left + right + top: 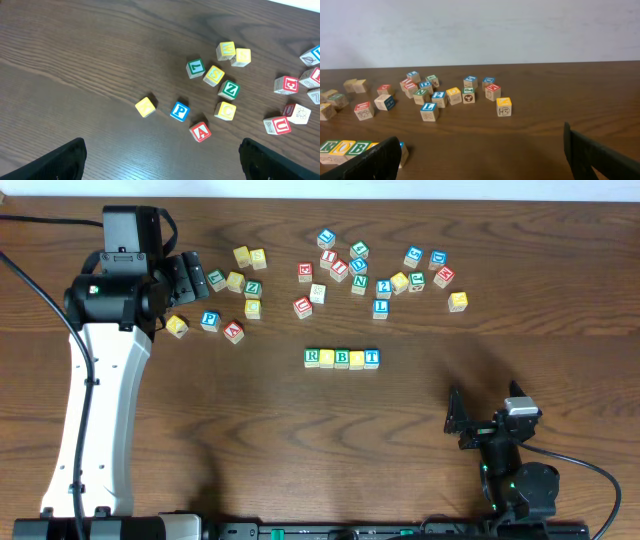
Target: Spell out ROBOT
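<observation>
The ROBOT row lies at the table's middle in the overhead view: green R [312, 358], a yellow cube [327, 358], green B [342, 358], a second yellow cube [357, 358] and blue T [372, 358], side by side and touching. In the right wrist view R [327, 147], O [344, 148] and B [360, 148] show at the lower left; the rest of the row is mostly hidden behind a finger. My right gripper [482, 160] is open and empty, near the front edge right of the row. My left gripper [162, 167] hangs open and empty over the far left.
Loose cubes lie by the left gripper: a yellow one [145, 106], blue P [179, 111], red A [200, 131], green Z [229, 89]. Several more are scattered along the back, among them blue L [380, 308] and a yellow cube [458, 301].
</observation>
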